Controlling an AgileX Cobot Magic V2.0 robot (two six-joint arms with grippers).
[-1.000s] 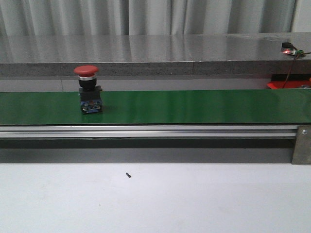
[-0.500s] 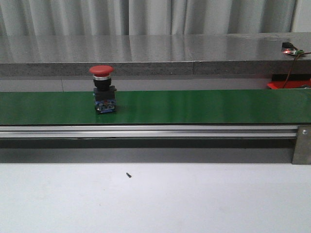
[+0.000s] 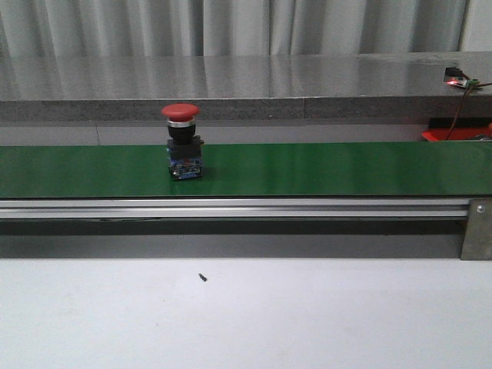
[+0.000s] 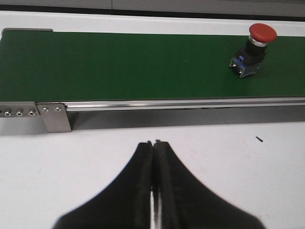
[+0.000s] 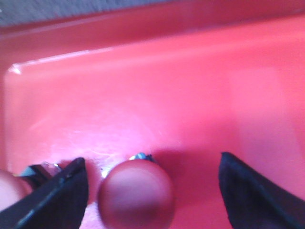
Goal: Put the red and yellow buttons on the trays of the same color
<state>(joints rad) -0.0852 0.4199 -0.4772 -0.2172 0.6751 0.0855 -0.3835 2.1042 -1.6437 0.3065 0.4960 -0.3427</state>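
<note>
- A red mushroom-head push button on a black and blue switch block [image 3: 183, 142] stands upright on the green conveyor belt [image 3: 323, 169], left of the belt's middle and a little nearer the near aluminium rail [image 3: 231, 207] than its far edge.
- My left gripper [image 4: 153, 179] hangs over the white tabletop [image 3: 246, 315] on the near side of the rail, its black fingers [image 4: 143, 181] pressed together with nothing between them; the button is well apart from it, across the belt.
- My right gripper [image 5: 152, 191] is over the red plastic tray [image 5: 157, 86], its fingers spread wide apart, and a red-capped button [image 5: 136, 193] lies on the tray floor between them, not clamped. A second red cap [image 5: 9, 191] shows at the picture's edge.
- I judge the right arm is at the release step of a placement, and the belt button is the next one to fetch.
- That calls for opening my left fingers, reaching across the rail and closing on the black neck under the cap. No yellow button or yellow tray is visible.
</note>
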